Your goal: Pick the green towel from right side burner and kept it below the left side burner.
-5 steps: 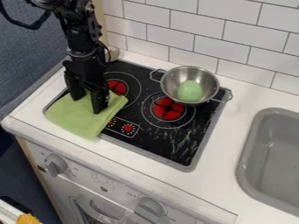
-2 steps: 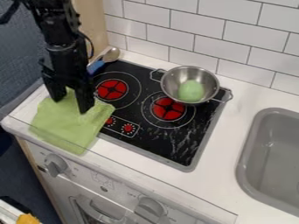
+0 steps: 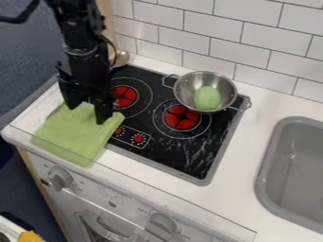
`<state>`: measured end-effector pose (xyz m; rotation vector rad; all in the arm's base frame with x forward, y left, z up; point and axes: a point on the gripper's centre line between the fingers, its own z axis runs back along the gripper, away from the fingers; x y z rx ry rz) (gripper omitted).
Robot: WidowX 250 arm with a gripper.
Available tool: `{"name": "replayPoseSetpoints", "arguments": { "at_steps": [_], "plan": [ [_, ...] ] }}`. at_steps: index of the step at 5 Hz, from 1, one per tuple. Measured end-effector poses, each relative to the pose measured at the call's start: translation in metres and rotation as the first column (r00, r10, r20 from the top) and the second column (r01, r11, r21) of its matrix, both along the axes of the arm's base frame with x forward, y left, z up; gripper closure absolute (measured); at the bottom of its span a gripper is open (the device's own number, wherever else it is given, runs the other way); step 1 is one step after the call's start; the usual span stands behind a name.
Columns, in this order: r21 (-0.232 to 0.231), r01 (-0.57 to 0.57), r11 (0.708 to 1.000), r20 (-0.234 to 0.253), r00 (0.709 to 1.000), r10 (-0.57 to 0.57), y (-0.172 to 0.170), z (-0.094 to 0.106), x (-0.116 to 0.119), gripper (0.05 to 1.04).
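Seemingly nearing the finish, showing the green towel (image 3: 79, 137) spread below the left burner (image 3: 125, 96), across the stove's (image 3: 174, 153) corner and the worktop (image 3: 154, 179), holding the tool (image 3: 88, 110) well open over it, apparently gripping nothing, and needing only a lift clear.

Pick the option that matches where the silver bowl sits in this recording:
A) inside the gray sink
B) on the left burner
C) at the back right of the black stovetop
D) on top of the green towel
C: the silver bowl, holding a green round item, sits at the back right of the stovetop, behind the right burner.
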<state>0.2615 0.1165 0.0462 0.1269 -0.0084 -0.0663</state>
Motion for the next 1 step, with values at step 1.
{"name": "replayPoseSetpoints", "arguments": {
  "at_steps": [1],
  "plan": [
    [0.02,0.005,1.0,-0.002,1.0,-0.005,-0.0047,-0.0001,0.0032,0.083]
  ]
}}
